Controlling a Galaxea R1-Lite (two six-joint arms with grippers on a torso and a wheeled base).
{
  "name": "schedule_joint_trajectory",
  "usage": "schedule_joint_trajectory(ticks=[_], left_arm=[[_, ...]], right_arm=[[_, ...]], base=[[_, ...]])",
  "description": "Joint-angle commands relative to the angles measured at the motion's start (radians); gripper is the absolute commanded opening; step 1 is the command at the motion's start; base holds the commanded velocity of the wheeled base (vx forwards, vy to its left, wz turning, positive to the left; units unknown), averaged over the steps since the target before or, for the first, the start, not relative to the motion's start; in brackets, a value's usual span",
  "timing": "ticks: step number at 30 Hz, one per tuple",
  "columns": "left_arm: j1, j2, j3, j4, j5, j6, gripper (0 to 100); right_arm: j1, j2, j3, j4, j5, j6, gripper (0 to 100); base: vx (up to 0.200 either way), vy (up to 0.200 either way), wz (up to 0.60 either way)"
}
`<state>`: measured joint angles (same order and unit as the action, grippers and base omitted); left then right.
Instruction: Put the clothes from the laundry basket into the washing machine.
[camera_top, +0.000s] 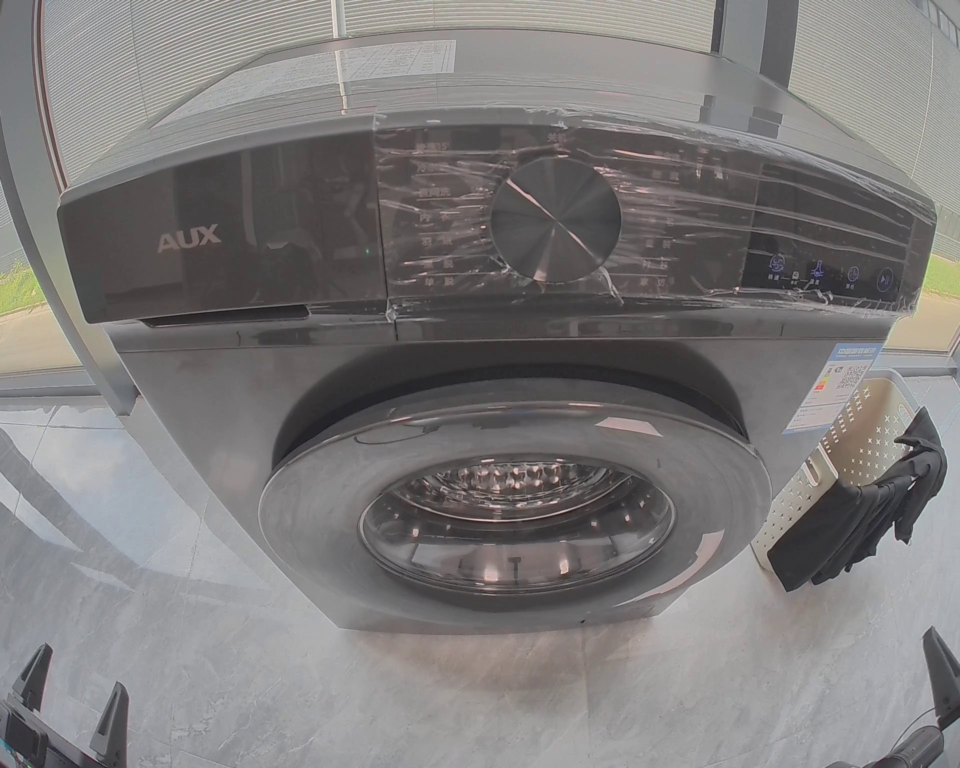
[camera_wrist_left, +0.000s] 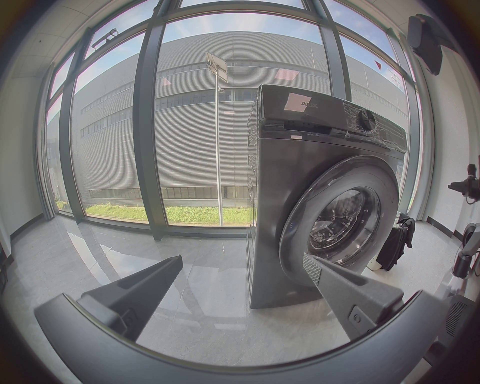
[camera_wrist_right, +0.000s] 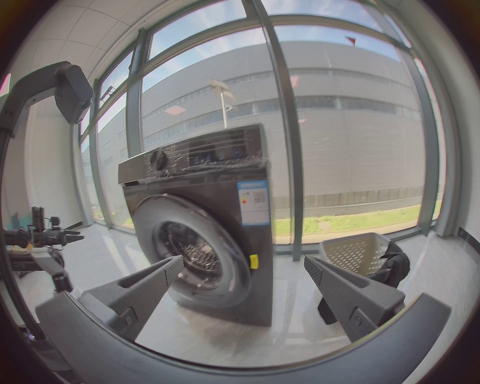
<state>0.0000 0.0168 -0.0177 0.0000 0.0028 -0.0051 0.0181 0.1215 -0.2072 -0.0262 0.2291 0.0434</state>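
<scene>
Head view: left gripper (camera_top: 80, 668), right gripper (camera_wrist_right: 241, 262) held low (both spread wide)

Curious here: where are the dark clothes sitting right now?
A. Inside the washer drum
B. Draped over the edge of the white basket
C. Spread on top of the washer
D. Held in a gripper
B: the black clothes hang over the rim of the white laundry basket, which stands on the floor at the right of the washing machine, whose round door is shut.
</scene>
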Motion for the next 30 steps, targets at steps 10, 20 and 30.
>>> schedule_joint_trajectory(ticks=[10,20,30], left_arm=[[0.000,-0.017,0.015,0.000,0.000,-0.001,100],[0.000,-0.017,0.015,0.000,0.002,0.001,100],[0.000,-0.017,0.015,0.000,0.000,0.001,100]], right_arm=[[0.106,0.610,-0.073,-0.158,0.217,-0.151,100],[0.233,0.793,-0.184,-0.164,0.183,-0.154,100],[0.250,0.949,-0.231,-0.236,0.145,-0.151,100]], base=[[0.000,0.000,0.00],[0.000,0.000,0.00],[0.000,0.000,0.00]])
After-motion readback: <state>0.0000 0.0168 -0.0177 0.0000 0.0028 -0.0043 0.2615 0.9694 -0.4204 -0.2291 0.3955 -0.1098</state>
